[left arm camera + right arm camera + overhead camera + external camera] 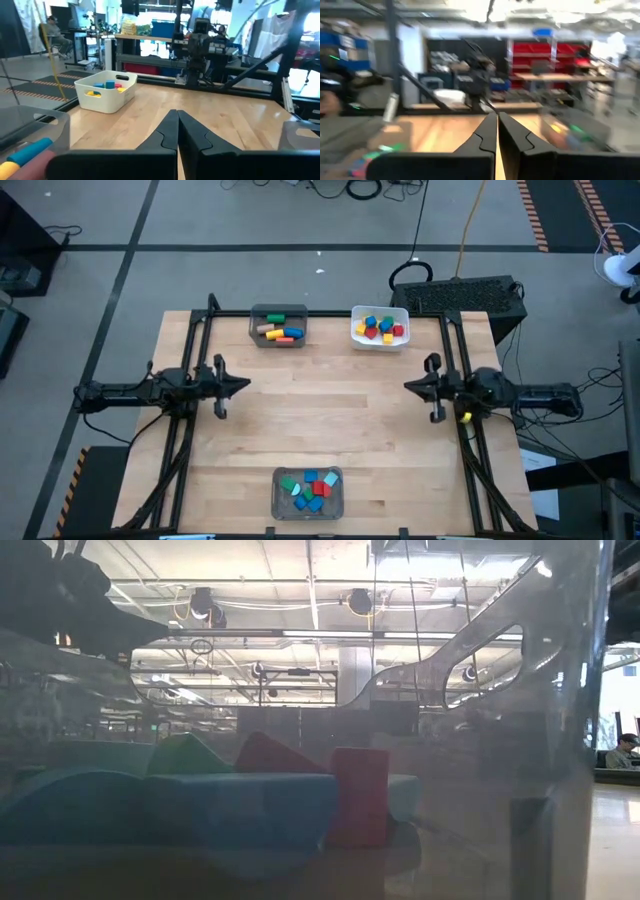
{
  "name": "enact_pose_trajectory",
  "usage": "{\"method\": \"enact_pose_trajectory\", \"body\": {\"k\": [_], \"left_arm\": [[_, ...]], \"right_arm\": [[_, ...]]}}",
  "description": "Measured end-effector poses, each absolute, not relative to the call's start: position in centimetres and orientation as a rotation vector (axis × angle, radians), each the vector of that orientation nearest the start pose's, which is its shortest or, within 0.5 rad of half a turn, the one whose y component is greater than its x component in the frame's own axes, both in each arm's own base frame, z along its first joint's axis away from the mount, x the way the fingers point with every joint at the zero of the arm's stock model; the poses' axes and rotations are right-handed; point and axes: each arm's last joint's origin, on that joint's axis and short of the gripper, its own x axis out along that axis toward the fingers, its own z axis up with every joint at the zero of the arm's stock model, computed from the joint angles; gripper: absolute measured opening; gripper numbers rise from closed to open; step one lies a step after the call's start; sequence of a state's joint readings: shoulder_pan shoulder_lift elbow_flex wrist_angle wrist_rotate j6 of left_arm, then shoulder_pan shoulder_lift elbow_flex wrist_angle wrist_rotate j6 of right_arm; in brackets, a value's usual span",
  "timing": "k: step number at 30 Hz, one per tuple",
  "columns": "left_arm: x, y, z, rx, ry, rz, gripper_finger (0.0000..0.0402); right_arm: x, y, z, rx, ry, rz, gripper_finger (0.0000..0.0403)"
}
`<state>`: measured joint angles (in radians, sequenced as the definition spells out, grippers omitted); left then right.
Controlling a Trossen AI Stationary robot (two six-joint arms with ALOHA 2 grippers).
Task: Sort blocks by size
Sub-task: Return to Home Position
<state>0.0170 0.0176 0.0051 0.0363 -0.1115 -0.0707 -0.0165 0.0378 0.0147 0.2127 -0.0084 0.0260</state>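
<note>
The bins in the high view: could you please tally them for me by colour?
Grey bins: 2 (upper grey bin, lower grey bin)
White bins: 1 (white bin)
Total: 3

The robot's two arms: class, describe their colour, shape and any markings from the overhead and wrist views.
Both the left arm and the right arm are black, slim and jointed. Each ends in two dark, tapered jaws with a notched inner edge. The right arm carries a small yellow mark near its wrist.
</note>
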Motion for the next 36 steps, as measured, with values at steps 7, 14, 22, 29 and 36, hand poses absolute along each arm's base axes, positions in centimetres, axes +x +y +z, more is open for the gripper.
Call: {"method": "enact_pose_trajectory", "body": {"k": [7,14,22,29,36], "left_arm": [[9.7,0.6,17.0,-0.092,-0.056,0.163,0.0004],[9.7,0.6,17.0,-0.077,-0.066,0.172,0.0004],[9.7,0.6,17.0,-0.077,-0.06,0.172,0.0004],[9.7,0.6,17.1,-0.041,-0.074,0.173,0.0004],[9.7,0.7,16.9,-0.023,-0.052,0.186,0.0004]], "right_arm": [[11.1,0.0,18.4,-0.004,-0.142,-0.082,0.0],[11.4,-0.1,18.5,-0.011,-0.152,-0.11,0.0],[10.6,-0.1,18.8,-0.002,-0.195,-0.112,0.0],[9.8,-0.2,18.4,0.014,-0.163,-0.131,0.0],[9.6,-0.2,18.1,0.012,-0.139,-0.135,0.0]]}}
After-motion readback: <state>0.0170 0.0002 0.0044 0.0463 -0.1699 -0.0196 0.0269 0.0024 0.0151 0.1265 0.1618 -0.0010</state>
